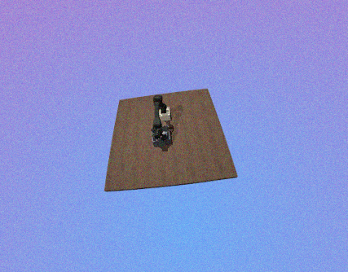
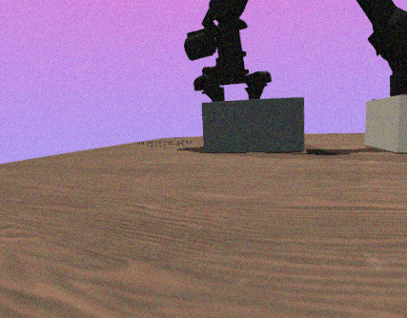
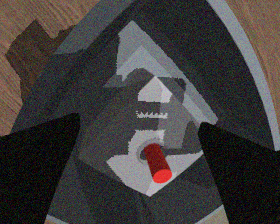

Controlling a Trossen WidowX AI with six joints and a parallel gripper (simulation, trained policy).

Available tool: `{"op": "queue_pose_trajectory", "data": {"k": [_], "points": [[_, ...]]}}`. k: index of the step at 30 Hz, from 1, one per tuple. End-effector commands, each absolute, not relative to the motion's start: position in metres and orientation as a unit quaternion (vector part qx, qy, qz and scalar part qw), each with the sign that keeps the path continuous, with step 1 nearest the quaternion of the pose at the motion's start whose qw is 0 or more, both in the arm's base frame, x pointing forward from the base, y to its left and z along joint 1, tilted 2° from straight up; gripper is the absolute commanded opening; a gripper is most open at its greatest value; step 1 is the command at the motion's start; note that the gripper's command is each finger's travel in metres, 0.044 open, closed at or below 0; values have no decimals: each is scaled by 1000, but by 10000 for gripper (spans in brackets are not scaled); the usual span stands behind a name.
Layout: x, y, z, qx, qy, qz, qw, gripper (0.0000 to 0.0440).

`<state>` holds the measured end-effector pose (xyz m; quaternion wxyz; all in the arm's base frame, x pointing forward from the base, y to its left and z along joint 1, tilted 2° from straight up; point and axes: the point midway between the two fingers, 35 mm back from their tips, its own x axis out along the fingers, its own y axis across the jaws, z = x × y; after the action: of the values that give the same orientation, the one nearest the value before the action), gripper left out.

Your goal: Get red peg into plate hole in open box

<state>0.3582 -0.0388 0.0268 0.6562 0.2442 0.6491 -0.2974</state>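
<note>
Pincer fingers [image 2: 235, 97], two of them, stand wide apart with nothing clamped, their tips at the rim of the box. One brown worktop [image 1: 135, 163] [image 2: 182, 238] carries one pale block [image 1: 165, 116] [image 2: 384, 125] and one dark grey open box [image 1: 156, 143] [image 2: 254, 126] [image 3: 231, 65]. Inside, one light plate [image 3: 128, 167] has one visible hole, where one red peg [image 3: 157, 162] stands, its lower end in the opening, its top sticking out; how deep it sits I cannot tell.
</note>
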Motion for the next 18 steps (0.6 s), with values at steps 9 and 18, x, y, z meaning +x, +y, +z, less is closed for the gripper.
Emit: {"op": "queue_pose_trajectory", "data": {"k": [9,18], "points": [[419,-27,51,291,616,-238,692,440],[420,-27,51,291,616,-237,693,440]]}}
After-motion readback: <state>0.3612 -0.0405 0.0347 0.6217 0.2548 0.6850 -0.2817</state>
